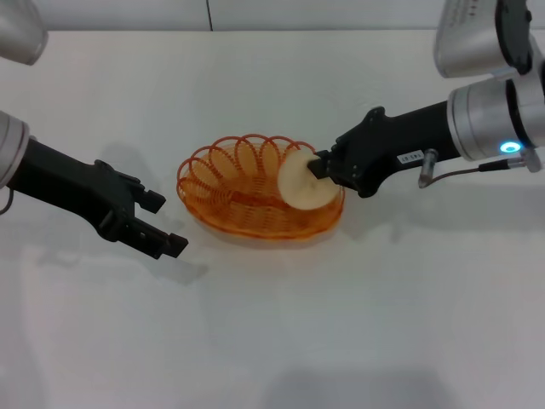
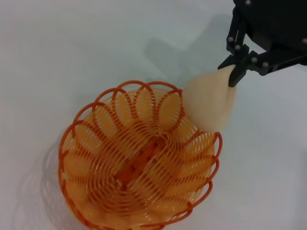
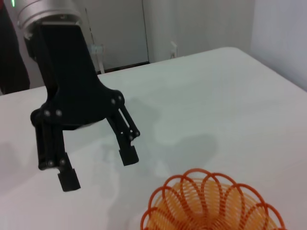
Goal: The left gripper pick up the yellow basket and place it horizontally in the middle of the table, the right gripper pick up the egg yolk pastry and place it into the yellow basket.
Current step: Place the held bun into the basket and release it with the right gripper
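Here the right gripper pinches the pastry by its edge, tilted above the basket's right end, over the rim. The basket lies lengthwise mid-table, so the placing step is in hand; next, probably, lower and let go. The pastry is smooth, pale and round; the basket is glossy orange wire with looped scallops. The left gripper rests spread, empty, just beside the basket.
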You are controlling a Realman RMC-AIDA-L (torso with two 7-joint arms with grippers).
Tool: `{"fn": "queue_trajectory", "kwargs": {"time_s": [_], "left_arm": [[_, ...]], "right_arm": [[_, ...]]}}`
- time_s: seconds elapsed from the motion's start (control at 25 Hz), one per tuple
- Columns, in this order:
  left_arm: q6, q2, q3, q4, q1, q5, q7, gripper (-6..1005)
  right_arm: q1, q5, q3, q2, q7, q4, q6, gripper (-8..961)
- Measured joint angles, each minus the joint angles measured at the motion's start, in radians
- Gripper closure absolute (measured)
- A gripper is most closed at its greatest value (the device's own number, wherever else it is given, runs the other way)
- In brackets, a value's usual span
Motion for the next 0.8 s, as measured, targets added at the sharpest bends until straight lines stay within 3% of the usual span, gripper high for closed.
{"fn": "queue_trajectory", "kwargs": {"time_s": [0.8], "left_arm": [[-0.007,-0.011,-0.004,0.0,-0.004,-0.001,-0.004,111]], "right_arm": [[0.043,0.016,-0.077,0.0,-0.003,0.052,0.065,808]]}}
